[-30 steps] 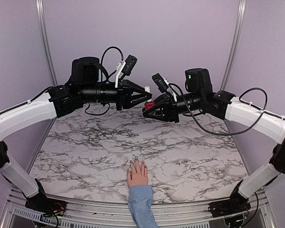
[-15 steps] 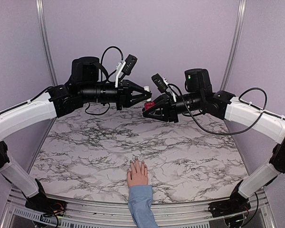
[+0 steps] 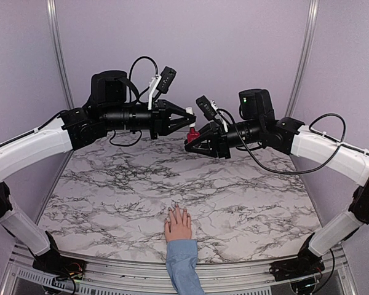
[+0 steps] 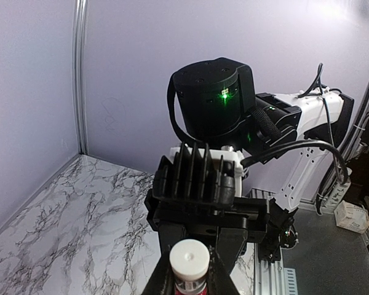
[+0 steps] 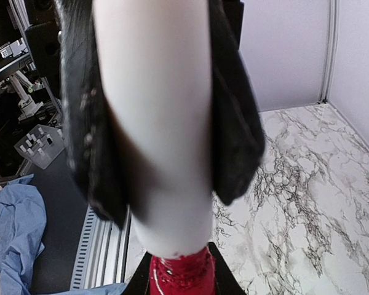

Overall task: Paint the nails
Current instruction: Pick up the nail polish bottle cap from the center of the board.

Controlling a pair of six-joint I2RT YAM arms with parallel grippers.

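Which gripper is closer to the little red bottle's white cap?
Left. The left gripper is shut on the round white cap; the right gripper holds the small red bottle just beneath.

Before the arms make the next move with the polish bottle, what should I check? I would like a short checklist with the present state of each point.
1. Left gripper shut on cap: ok.
2. Right gripper shut on bottle: ok.
3. Cap off the bottle: not ok, it still sits on the neck.
4. Hand flat on table, fingers spread: ok.
5. Bottle held well away from the hand: ok, it is up over the far side.
6. Which nails are already painted: cannot tell, too small.
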